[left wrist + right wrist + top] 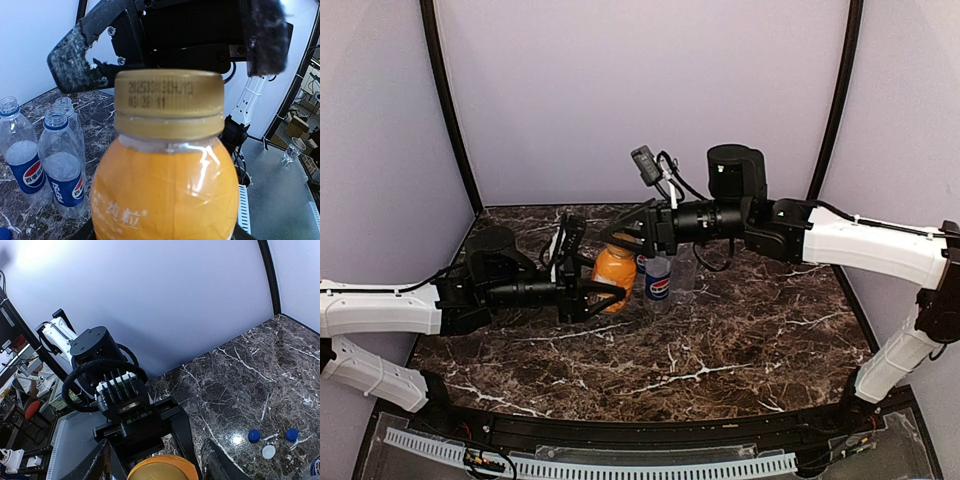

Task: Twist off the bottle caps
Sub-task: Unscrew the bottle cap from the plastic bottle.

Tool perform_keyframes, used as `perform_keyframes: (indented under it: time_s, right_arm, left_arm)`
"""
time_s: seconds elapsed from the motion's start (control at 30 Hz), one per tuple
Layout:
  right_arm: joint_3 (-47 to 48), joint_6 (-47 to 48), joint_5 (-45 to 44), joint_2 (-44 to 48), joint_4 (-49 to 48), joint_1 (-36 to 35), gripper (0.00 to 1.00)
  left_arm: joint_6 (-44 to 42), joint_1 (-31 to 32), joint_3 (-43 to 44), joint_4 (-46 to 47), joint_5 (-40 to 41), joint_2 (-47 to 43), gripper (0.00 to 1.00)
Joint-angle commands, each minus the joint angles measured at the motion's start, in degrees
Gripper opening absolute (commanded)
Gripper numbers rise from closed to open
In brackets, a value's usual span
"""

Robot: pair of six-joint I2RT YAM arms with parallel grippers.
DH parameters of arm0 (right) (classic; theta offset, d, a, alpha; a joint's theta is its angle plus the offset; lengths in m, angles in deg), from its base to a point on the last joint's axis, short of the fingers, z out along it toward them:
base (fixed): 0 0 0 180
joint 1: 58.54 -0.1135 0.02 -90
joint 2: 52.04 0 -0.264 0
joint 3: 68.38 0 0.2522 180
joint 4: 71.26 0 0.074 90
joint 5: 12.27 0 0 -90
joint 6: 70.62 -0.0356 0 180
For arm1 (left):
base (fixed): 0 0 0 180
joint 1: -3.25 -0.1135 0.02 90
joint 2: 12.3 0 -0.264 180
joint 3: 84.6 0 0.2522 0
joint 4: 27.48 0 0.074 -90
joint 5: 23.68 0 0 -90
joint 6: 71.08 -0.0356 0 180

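A short orange bottle [614, 272] is held up above the table's middle, and my left gripper [608, 291] is shut on its body from the left. Its gold cap [168, 102] sits on the neck. My right gripper [626, 238] hangs open over that cap, with one of its fingers [218, 466] on each side and a small gap to the cap [162, 468]. Three clear bottles stand capless: two with blue Pepsi labels [23, 161] [62, 167] and an unlabelled one [65, 107]. Two blue caps [254, 435] [291, 434] and a white cap [269, 452] lie loose on the marble.
In the top view the Pepsi bottle [658, 281] and a clear bottle [683, 272] stand just right of the orange one, under the right arm. Pale walls close off the back and sides of the dark marble table [720, 350].
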Motion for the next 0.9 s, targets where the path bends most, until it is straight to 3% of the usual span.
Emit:
perform_keyframes:
  time_s: [0.0, 0.17, 0.33, 0.63, 0.87]
  right_arm:
    - [-0.4, 0.1, 1.5, -0.6, -2.3, -0.9, 0.58]
    - [-0.4, 0.3, 1.4, -1.2, -2.3, -1.1, 0.56]
    - [-0.3, 0.4, 1.4, -1.2, -2.3, -1.1, 0.43]
    - [-1.2, 1.0, 1.7, -0.8, -3.1, -1.1, 0.0]
    - [-2.6, 6.4, 6.2, -0.1, -5.3, 0.0, 0.0]
  left_arm:
    - [0.0, 0.3, 1.1, 0.5, 1.1, -0.9, 0.07]
    - [0.2, 0.4, 1.0, 0.5, 1.4, -0.9, 0.07]
    - [0.2, 0.3, 0.9, 0.5, 1.3, -1.0, 0.07]
    - [0.8, 0.3, 0.6, 1.1, 1.6, -1.1, 0.07]
    - [3.6, 0.3, -0.8, 6.4, -2.3, -1.8, 0.07]
